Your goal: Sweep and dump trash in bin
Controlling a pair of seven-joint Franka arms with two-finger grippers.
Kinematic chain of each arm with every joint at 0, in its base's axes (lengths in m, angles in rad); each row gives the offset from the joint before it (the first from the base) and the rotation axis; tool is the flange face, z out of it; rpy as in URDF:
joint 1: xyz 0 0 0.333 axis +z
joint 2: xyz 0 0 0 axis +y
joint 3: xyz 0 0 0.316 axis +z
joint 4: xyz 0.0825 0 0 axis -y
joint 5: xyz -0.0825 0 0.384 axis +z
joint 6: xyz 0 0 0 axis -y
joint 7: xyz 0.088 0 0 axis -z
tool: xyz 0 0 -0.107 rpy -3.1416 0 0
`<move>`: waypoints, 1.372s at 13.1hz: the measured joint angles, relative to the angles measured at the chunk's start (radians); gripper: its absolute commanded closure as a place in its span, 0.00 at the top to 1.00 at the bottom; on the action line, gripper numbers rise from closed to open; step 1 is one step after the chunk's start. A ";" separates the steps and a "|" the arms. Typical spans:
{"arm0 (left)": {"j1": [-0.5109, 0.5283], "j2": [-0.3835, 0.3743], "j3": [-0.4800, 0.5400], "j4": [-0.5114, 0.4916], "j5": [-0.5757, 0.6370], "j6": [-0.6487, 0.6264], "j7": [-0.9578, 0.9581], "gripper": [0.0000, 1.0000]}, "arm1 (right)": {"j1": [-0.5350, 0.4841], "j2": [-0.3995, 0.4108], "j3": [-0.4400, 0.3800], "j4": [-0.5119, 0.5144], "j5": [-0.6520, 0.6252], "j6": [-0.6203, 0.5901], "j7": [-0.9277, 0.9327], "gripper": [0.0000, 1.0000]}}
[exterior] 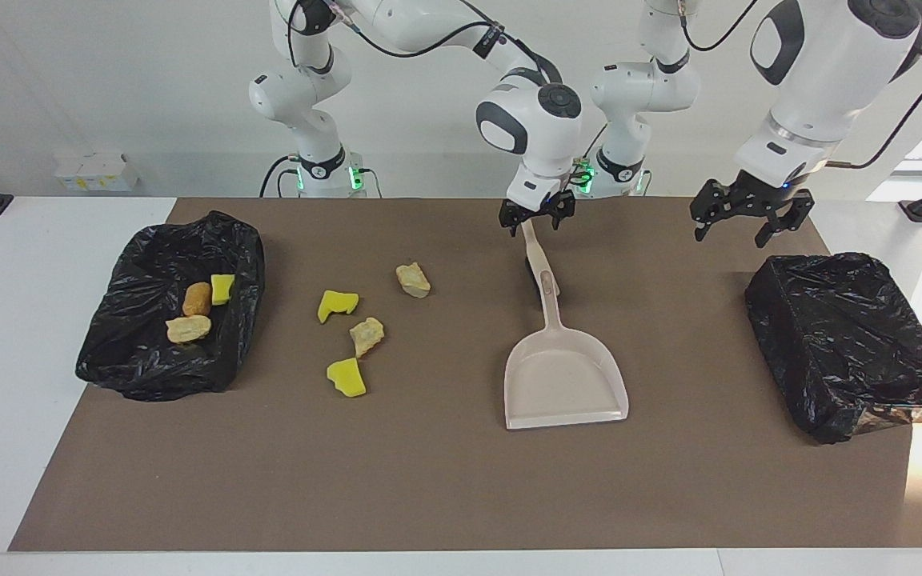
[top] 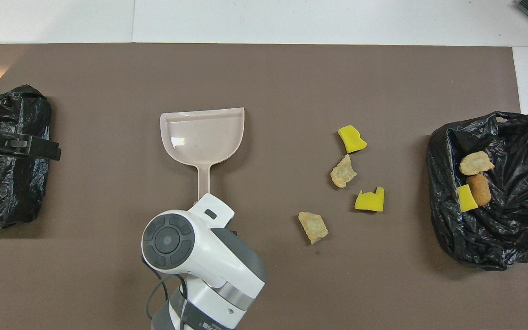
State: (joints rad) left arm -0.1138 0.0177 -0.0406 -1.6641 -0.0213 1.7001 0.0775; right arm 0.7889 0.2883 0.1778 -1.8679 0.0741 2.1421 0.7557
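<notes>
A beige dustpan point(exterior: 565, 376) point(top: 203, 137) lies flat mid-mat, its handle pointing toward the robots. My right gripper point(exterior: 535, 222) hangs open just over the handle's end, holding nothing; in the overhead view its wrist hides it. Several pieces of trash lie loose on the mat: yellow sponge chunks point(exterior: 337, 305) point(exterior: 346, 378) and tan bread-like lumps point(exterior: 414, 280) point(exterior: 366, 335). Three more pieces rest in the black-bagged bin point(exterior: 149, 368) point(top: 488, 238) at the right arm's end. My left gripper point(exterior: 737, 232) point(top: 28, 147) waits open in the air at the left arm's end.
A second bin wrapped in a black bag point(exterior: 845, 344) point(top: 7, 183) sits at the left arm's end of the brown mat point(exterior: 429, 480). A white box point(exterior: 97, 172) stands off the mat near the right arm's base.
</notes>
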 measured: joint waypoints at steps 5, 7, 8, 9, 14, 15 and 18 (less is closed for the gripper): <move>-0.059 0.106 -0.012 0.011 -0.004 0.072 -0.016 1.00 | 0.066 -0.106 0.001 -0.195 0.039 0.088 0.000 0.95; -0.103 0.157 -0.014 0.012 -0.004 0.121 -0.060 1.00 | 0.066 -0.113 0.001 -0.202 0.039 0.088 0.000 0.93; -0.127 0.183 -0.014 0.013 -0.004 0.153 -0.099 1.00 | 0.066 -0.113 0.001 -0.202 0.040 0.088 0.000 0.93; -0.155 0.210 -0.015 0.013 -0.003 0.191 -0.136 1.00 | 0.066 -0.113 0.001 -0.202 0.040 0.088 0.000 0.93; -0.257 0.270 -0.017 -0.037 -0.003 0.257 -0.279 1.00 | 0.066 -0.113 0.001 -0.204 0.040 0.114 0.000 0.86; -0.276 0.269 -0.017 -0.072 -0.003 0.286 -0.306 1.00 | 0.066 -0.113 0.001 -0.204 0.040 0.121 0.000 0.84; -0.314 0.266 -0.019 -0.188 -0.003 0.389 -0.350 0.96 | 0.065 -0.113 0.000 -0.205 0.052 0.123 -0.005 0.73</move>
State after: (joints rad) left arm -0.4280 0.2835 -0.0597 -1.8521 -0.0247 2.0891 -0.2723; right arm 0.8541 0.1752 0.1782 -2.0726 0.1261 2.2650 0.7506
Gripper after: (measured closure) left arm 0.009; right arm 0.159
